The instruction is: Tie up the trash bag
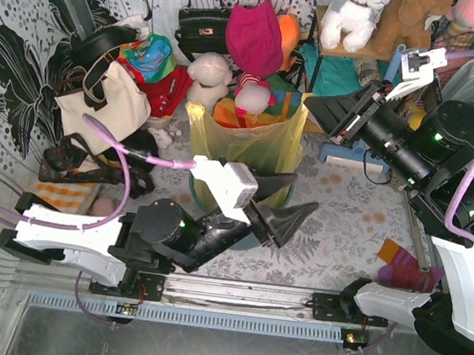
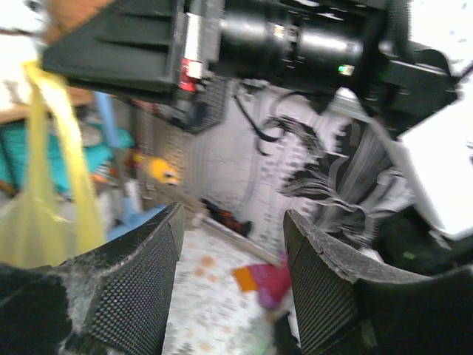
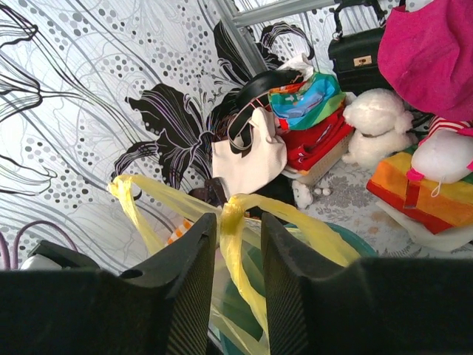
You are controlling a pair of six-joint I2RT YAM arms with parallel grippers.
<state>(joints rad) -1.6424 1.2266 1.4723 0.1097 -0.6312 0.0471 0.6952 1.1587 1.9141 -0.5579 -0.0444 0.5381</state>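
Observation:
The yellow-green trash bag [image 1: 254,141] stands upright at the middle of the table, inside the teal bin [image 3: 355,238]. Its top is open, with a twisted strand pulled up at one corner. My right gripper [image 1: 309,104] is at the bag's upper right corner. In the right wrist view, the right gripper [image 3: 238,218] has its jaws narrowly apart, with a hanging strand between them and a gap showing beside it. My left gripper [image 1: 302,193] is open and empty in front of the bag. In the left wrist view, the left gripper [image 2: 233,214] faces the right arm, with the bag [image 2: 44,222] at left.
A purple-and-orange sock [image 1: 402,269] lies at the right front. A white tote bag [image 1: 108,103], a black handbag [image 1: 203,24], plush toys [image 1: 210,76] and a pink hat [image 1: 255,34] crowd the back. A metal rail [image 1: 240,296] runs along the near edge.

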